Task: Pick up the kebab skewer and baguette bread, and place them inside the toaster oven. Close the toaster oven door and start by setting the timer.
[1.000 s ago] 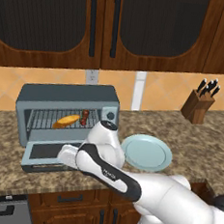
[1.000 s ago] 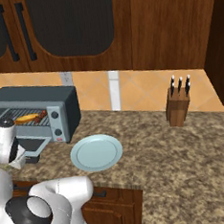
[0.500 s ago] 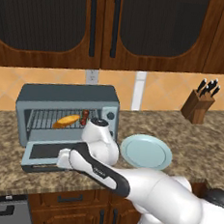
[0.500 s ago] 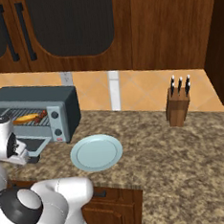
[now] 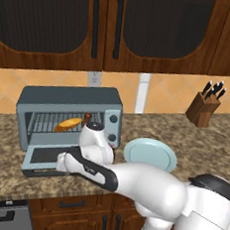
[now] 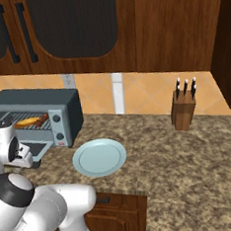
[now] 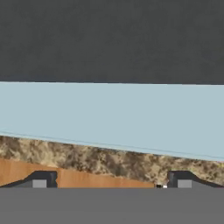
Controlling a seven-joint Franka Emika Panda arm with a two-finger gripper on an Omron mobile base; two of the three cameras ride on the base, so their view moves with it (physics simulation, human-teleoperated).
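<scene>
Golden bread: the baguette bread (image 5: pixel 69 124) lies on the wire rack inside the toaster oven (image 5: pixel 68 102), toward the middle of the rack.
Meat stick: the kebab skewer (image 5: pixel 88 117) is on the same rack, just to the right of the bread. From the right base view its dark red chunks (image 6: pixel 41 119) sit right next to the bread (image 6: pixel 27 122).
Oven: a blue-grey box on the speckled brown counter (image 5: pixel 3 161), with two round dark knobs (image 5: pixel 112 119) on its right side.
Oven door: the toaster oven door (image 5: pixel 46 156) is folded down flat in front of the oven, with the dark glass facing up.
Gripper: the gripper (image 5: pixel 61 162) is low, at the front edge of the folded-down door. In the hand view its two dark tips stand far apart (image 7: pixel 111 180), with nothing between them. The pale blue door edge (image 7: pixel 109 113) and the dark glass run across in front of them.
Plate: a light blue plate (image 5: pixel 150 154) sits on the counter just right of the oven. It has nothing on it.
Knife block: a brown knife block (image 5: pixel 203 109) with dark handles stands far off to the right, by the wall.
Cupboards: dark wood cupboards (image 5: pixel 120 28) hang above the oven.
</scene>
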